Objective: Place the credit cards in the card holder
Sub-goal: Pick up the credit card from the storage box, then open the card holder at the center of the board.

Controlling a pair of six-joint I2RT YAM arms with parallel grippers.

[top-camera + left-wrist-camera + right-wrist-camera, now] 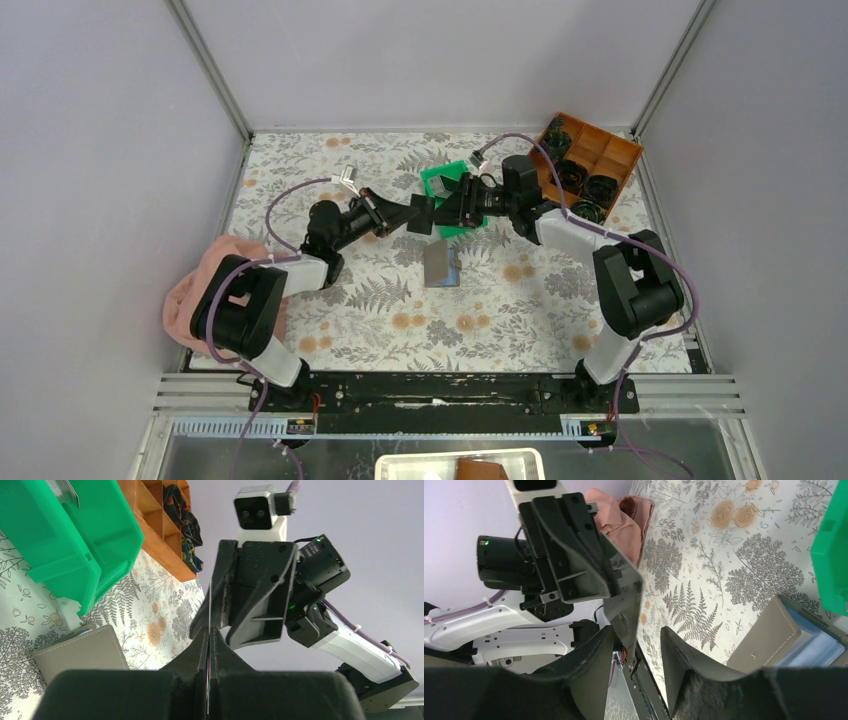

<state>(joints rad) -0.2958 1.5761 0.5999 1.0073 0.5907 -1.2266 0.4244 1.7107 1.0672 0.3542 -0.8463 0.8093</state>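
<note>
My left gripper [209,642] is pinching one credit card [209,605] flat between its pads. It is fully closed on the near end, so the card is showing edge-on to the left wrist camera and pointing toward the other arm. My right gripper [636,647] is gaping around the card's free end. Its fingers [591,672] are sitting either side of the card with a clear gap on one side, gripping nothing.

I'm judging the card to be light, stiff and slick. Its glossy face is mirroring the room, so it could slide or twist if squeezed near a corner. I'm wanting the right pads square on the flat faces, well onto the free end, before the left lets go.

Both arms are stretching toward the middle of the flowered table [350,320], wrists rolled so the fingertips are meeting nose to nose just in front of the green bin [458,178]. The wallet [441,265] is lying open on the table near the meeting point, on the side toward the arm bases, with its blue lining showing and nothing holding it.
</note>
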